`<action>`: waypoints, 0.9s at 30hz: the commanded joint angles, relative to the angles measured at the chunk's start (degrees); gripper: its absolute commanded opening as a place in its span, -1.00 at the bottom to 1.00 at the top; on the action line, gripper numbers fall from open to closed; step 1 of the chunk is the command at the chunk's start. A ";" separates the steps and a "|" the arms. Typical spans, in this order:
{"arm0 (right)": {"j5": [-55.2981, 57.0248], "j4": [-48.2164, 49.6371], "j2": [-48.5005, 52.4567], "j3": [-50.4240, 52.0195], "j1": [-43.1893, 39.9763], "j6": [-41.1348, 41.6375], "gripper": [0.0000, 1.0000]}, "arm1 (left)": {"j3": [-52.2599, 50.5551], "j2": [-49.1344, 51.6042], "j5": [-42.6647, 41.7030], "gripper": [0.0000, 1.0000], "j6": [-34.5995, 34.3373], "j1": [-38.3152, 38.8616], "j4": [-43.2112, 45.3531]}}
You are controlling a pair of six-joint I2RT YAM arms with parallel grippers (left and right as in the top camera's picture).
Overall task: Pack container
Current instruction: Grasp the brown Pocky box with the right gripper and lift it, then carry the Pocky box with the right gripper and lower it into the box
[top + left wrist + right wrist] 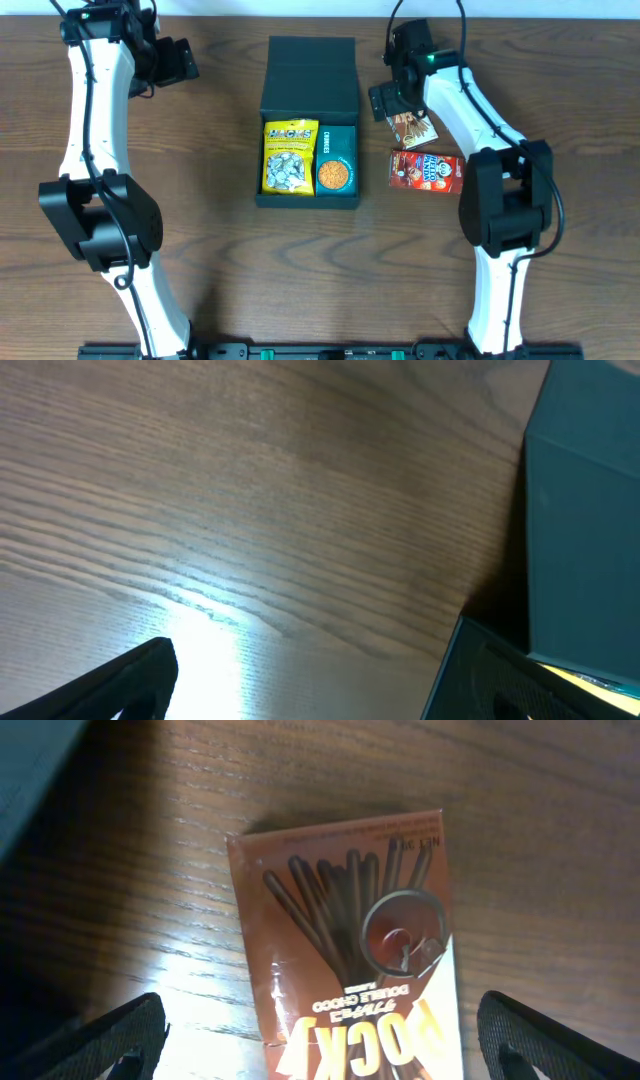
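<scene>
The dark green container (308, 198) stands open at the table's middle, its flap lid (311, 75) folded back. Inside lie a yellow snack packet (289, 157) and a teal box with an orange disc (335, 161). My right gripper (395, 100) is open just above a brown Pocky box (345, 940) that lies flat on the table, a finger on each side of it, not touching. A red snack box (426, 170) lies right of the container. My left gripper (178, 60) is open and empty left of the lid; the container wall (585, 510) shows at that view's right.
The bare wooden table (200, 200) stretches left of the container and in front of it. Both arm bases stand at the front edge.
</scene>
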State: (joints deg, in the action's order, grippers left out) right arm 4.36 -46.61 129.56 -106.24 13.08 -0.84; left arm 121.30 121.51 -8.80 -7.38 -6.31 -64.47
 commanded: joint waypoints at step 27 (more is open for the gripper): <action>-5.33 -2.43 5.51 -0.79 -3.67 -6.71 0.61 | -0.50 0.00 0.00 0.91 0.96 0.00 0.04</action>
State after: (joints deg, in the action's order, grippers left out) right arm -0.51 -48.73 134.23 -106.24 9.50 -7.18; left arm 121.30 121.51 -8.80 -7.38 -6.31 -64.31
